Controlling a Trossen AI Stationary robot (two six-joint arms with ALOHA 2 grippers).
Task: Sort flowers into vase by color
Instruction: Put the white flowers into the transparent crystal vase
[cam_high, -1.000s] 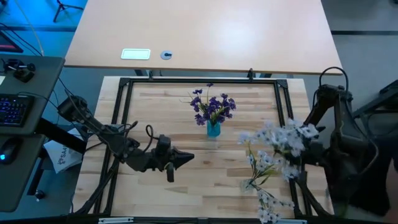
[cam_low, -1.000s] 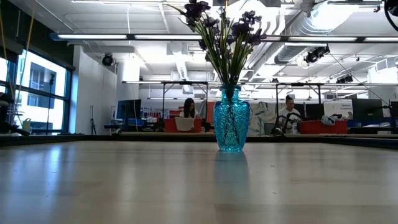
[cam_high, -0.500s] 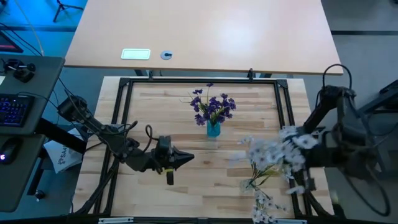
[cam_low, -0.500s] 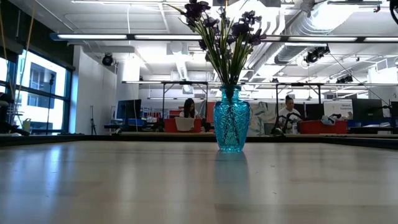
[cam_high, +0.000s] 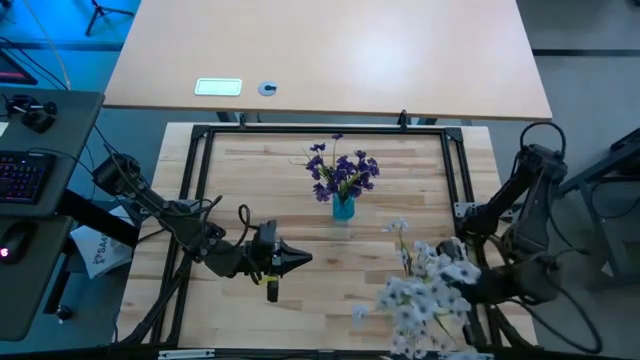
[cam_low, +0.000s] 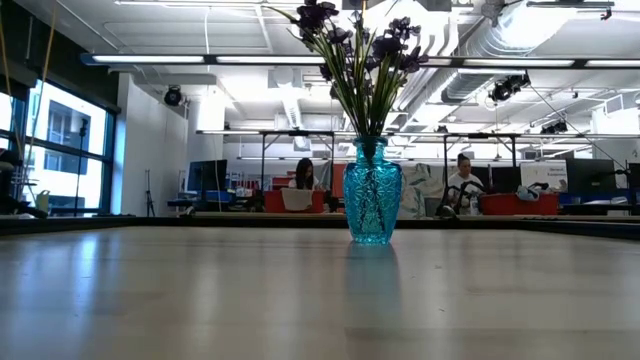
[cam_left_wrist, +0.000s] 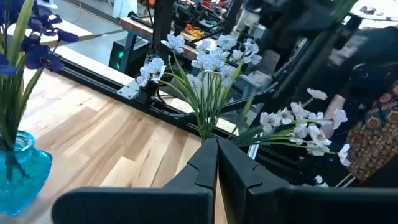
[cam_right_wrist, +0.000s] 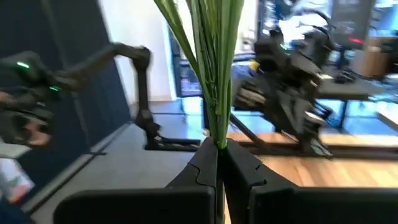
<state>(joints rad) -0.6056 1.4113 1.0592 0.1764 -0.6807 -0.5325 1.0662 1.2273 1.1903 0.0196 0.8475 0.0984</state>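
Note:
A blue glass vase stands upright at the table's middle with dark purple flowers in it. My right gripper is over the near right part of the table, shut on a bunch of white flowers. More white sprigs show just behind that bunch; their base is hidden. My left gripper waits shut, left of the middle, pointing right and touching nothing. My right gripper pinches the green stems of the white bunch between its two fingers. Several stems are gathered together there and rise out past the fingertips. The blooms spread toward the table's left of the gripper. No part of the bunch shows on the table in the low view.
A black metal frame borders the wooden work surface. A larger table lies beyond the far edge with a white card and a small round thing on it. A keyboard and mouse sit far left. People sit in the room behind.
My right gripper has carried the white bunch from the table's right middle toward the near edge and turned, so the blooms now lie lower and farther left in the high view. The vase, the purple flowers and my left arm have stayed put.

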